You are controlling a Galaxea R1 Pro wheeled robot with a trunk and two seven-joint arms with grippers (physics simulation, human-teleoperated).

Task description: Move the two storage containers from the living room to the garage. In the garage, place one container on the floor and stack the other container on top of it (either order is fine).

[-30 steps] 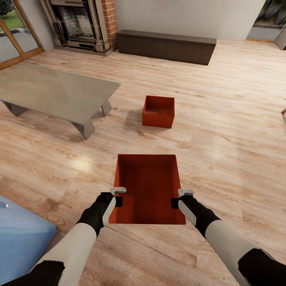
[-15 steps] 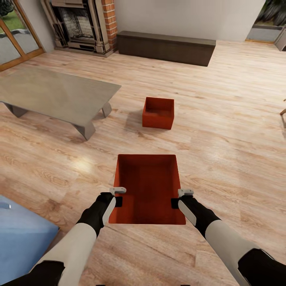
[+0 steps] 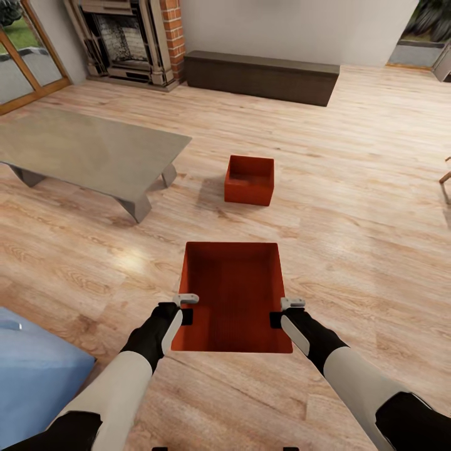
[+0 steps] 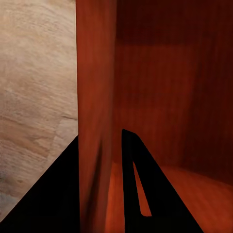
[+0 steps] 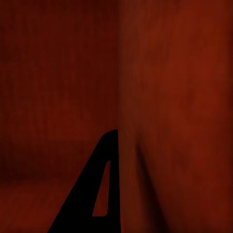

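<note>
With the held storage container as the reference, a blue cushioned seat corner lay to its left and nearer the robot, and a low grey table stood on the light wood-plank floor to its far left and beyond it. A brick fireplace rose at the back wall past that table. The left gripper was clamped on the container's left wall near the robot's end; in the left wrist view, one dark finger sat inside the box and the other outside, with the thin red-orange wall pinched between them. The container was open-topped and carried level between both arms. Straight beyond it, well apart, the second storage container rested on the planks, and behind that ran a long dark-brown low cabinet. The right gripper was closed on the held container's right wall, its inner finger lying against the wall's inside face.
</note>
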